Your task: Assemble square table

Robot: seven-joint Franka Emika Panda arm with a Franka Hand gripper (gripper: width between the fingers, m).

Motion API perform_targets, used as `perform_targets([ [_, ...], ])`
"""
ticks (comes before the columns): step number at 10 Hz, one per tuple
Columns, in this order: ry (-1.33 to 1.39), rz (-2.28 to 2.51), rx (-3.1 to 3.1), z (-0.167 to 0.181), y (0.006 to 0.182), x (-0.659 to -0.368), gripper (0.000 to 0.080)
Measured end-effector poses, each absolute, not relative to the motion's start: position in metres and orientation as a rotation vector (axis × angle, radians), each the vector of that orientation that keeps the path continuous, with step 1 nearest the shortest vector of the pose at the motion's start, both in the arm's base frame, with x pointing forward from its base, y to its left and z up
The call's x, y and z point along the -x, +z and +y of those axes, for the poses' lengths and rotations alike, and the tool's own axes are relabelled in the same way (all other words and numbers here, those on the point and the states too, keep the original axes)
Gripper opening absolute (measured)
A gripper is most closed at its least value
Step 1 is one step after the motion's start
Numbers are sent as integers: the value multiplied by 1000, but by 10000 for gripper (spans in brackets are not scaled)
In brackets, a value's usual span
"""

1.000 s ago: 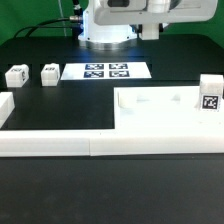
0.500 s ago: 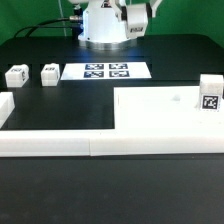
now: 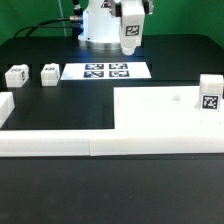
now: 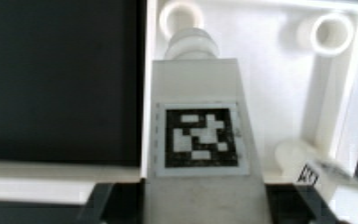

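Wrist view: my gripper (image 4: 197, 190) is clamped on a short white tagged block leg (image 4: 199, 120), raised off the table, with the large white plastic square slab (image 3: 150, 118) beyond it. I judge this the carrying step; next I'd line its peg up over a corner hole (image 4: 181, 15).

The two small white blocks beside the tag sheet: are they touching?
Apart. The exterior view shows black table between the outer leg and the leg nearer the marker board.
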State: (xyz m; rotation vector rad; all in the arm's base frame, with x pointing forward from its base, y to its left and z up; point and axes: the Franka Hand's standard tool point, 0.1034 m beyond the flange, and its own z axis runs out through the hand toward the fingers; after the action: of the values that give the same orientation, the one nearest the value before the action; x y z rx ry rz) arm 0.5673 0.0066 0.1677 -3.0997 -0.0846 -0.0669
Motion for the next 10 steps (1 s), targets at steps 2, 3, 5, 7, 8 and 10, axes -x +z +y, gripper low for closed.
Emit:
perform_targets([
  [2, -302, -100, 3116, -9, 153, -604, 292],
  [3, -453, -67, 3107, -13, 150, -623, 292],
  [5, -669, -53, 3100, -19, 144, -625, 292],
  [7, -847, -64, 3115, -30, 145, -625, 292],
  [8, -822, -64, 3115, -28, 144, -625, 292],
  [10, -842, -69, 3121, -29, 138, -619, 292],
])
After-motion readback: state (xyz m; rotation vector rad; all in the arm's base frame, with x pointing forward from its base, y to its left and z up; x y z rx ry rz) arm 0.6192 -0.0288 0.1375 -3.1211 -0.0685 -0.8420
